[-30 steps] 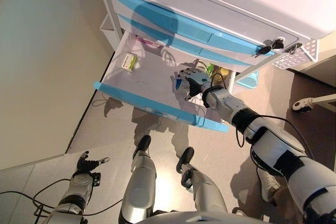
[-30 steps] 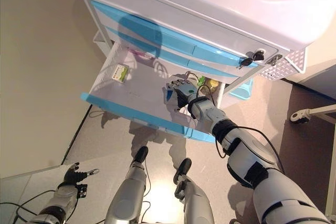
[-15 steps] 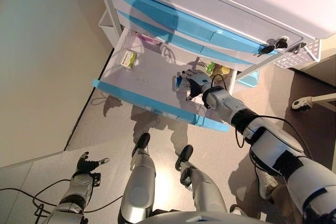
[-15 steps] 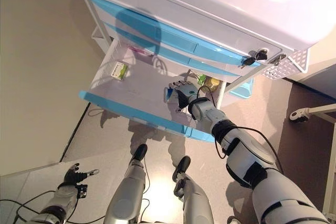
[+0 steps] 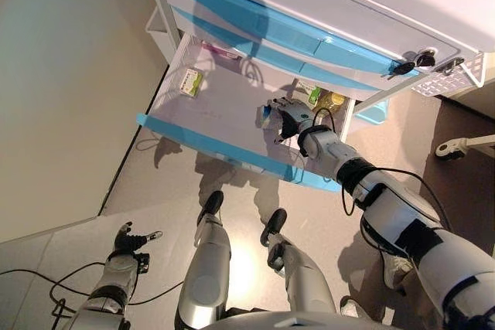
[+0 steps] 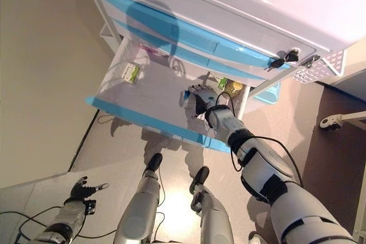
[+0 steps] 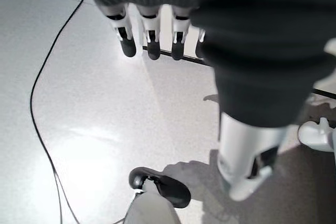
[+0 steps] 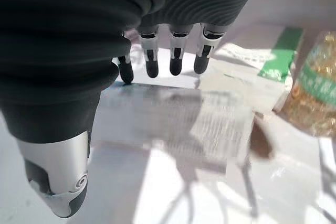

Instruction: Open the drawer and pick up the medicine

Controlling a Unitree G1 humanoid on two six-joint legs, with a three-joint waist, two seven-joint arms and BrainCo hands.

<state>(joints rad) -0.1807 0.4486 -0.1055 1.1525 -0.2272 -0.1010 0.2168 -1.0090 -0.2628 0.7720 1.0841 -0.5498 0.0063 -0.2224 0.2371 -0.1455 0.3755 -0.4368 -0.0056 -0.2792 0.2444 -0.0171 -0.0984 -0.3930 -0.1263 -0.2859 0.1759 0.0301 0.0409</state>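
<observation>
Drawer [image 5: 232,106] is standing open in the left eye view; the right robot hand [image 5: 285,113] is reaching deeper than a second ago, nearing the medicine. Left robot hand [image 5: 128,242] is idling, relaxed. Right wrist view: fingers [image 8: 176,59] are hanging straight, empty, over a flat medicine box [image 8: 178,119], its long axis pointing toward a bottle [image 8: 315,87].

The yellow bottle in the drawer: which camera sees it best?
The right wrist view: the yellow bottle shows large beside a green and white box, past the right hand. Both eye views show it small at the drawer's far right corner. The left wrist view shows no bottle.
</observation>
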